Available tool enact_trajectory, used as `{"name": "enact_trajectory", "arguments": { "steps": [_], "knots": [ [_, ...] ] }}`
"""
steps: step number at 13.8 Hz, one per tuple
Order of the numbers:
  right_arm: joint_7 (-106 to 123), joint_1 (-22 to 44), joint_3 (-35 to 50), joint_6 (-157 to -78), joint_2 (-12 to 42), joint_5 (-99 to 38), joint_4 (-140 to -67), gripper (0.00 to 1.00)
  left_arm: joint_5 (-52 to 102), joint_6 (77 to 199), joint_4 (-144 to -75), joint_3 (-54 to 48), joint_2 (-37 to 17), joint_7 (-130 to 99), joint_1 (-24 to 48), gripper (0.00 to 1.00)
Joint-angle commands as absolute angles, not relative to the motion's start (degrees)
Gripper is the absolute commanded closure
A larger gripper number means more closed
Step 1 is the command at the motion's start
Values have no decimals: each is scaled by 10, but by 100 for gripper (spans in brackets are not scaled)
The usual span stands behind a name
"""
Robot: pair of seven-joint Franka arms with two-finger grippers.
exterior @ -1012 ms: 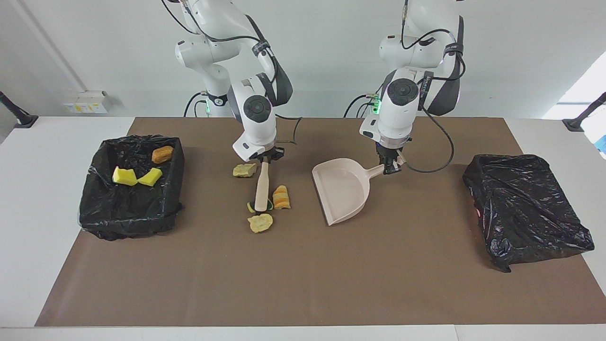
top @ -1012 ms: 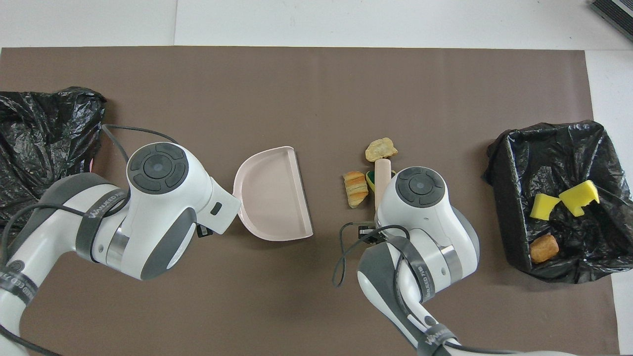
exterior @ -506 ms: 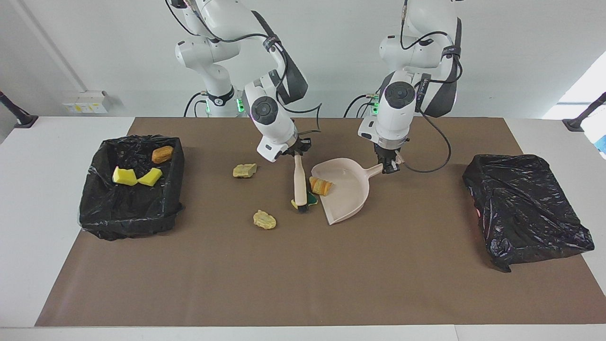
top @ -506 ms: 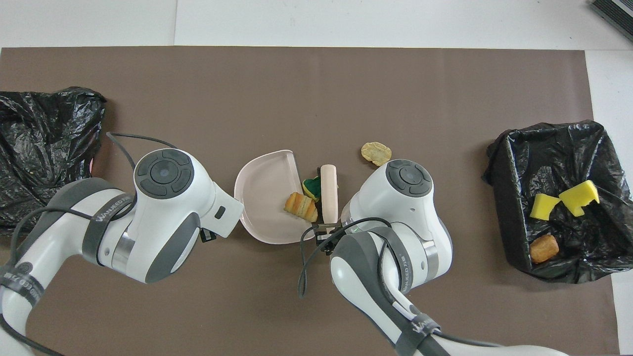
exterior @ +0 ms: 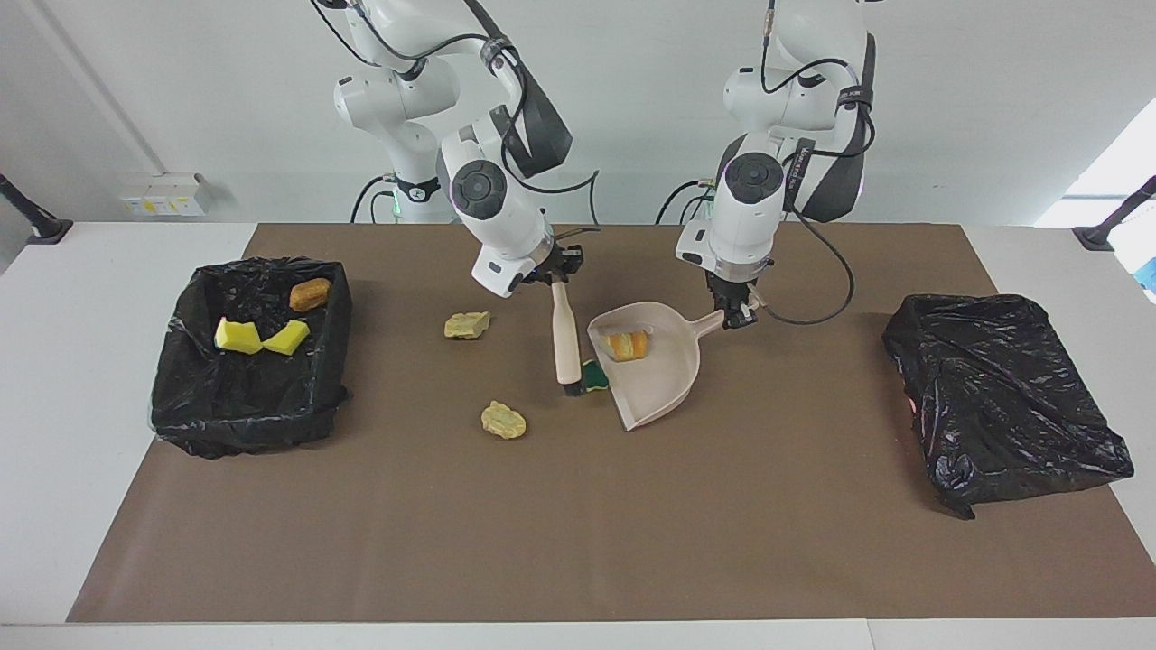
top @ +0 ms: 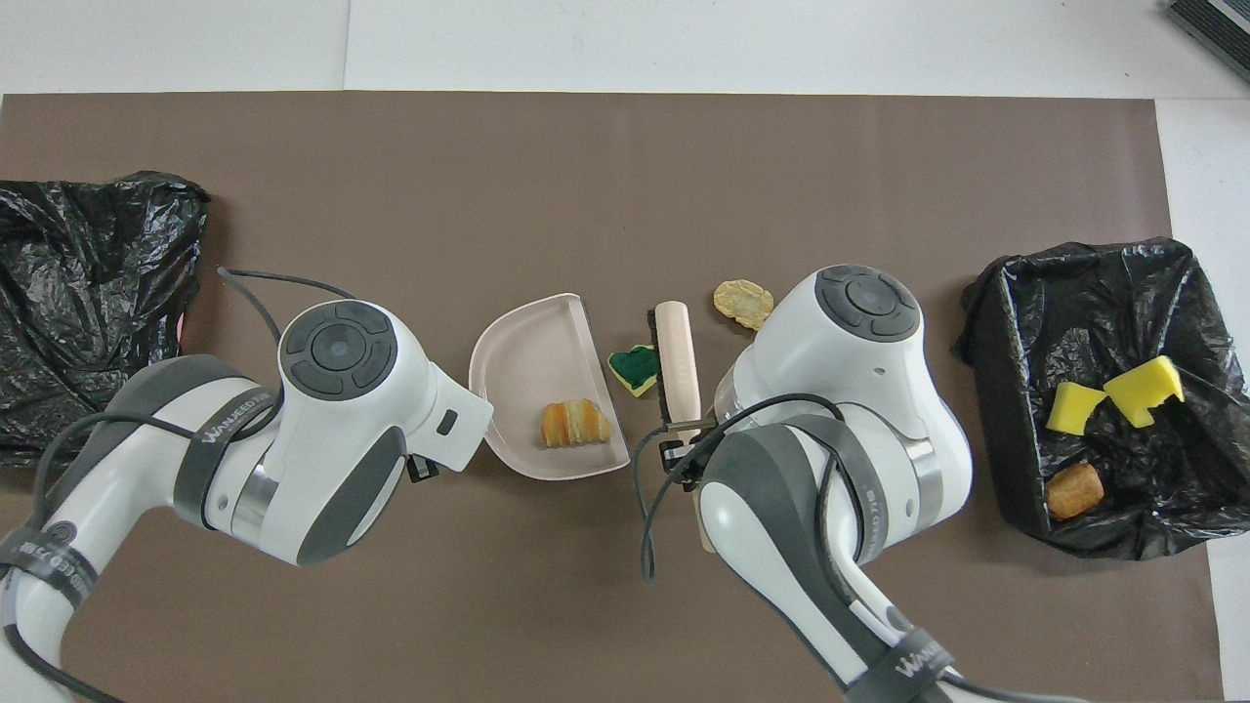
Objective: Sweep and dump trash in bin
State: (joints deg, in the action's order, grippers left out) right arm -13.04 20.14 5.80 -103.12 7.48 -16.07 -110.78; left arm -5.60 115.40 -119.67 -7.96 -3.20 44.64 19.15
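A brown mat covers the white worktop (exterior: 54,361). The right fingers (exterior: 553,273) clamp the smooth brush (exterior: 566,338); the left fingers (exterior: 739,311) grip the rigid plastic dustpan (exterior: 664,379), which holds a bread lump (exterior: 627,344). The soft sponge (exterior: 593,375) sits at its lip: sweep low and keep the lip pressed flat

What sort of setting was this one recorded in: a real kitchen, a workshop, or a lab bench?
Most likely a robotics lab bench set up for a sweeping trial. A plain white table carries a brown mat. Two bins lined with black bags stand at its ends, against a bare white wall.
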Motion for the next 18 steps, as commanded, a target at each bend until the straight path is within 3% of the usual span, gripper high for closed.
{"name": "enact_trajectory", "arguments": {
  "steps": [1,3,7,11,13,15,18],
  "knots": [
    [-120,181,60,-991,59,-63,-1107,100,-51,1172,-1217,-76,-16,434,198,100],
    [-124,148,60,-956,49,-29,-1114,100,-51,1172,-1217,-76,-16,429,197,100],
    [-213,62,62,-898,-27,-34,-1192,100,-47,1171,-1218,-75,-16,428,197,100],
    [-383,77,65,-980,-142,-71,-1364,100,-32,1172,-1217,-75,-16,426,198,100],
    [-408,90,64,-1014,-175,-125,-1411,100,-32,1172,-1218,-76,-16,426,198,100],
    [-458,123,69,-1042,-166,-141,-1417,100,-32,1172,-1218,-75,-16,426,198,100],
    [-526,192,69,-1148,-106,-141,-1414,100,-31,1171,-1218,-75,-16,426,197,100]
  ]
}}
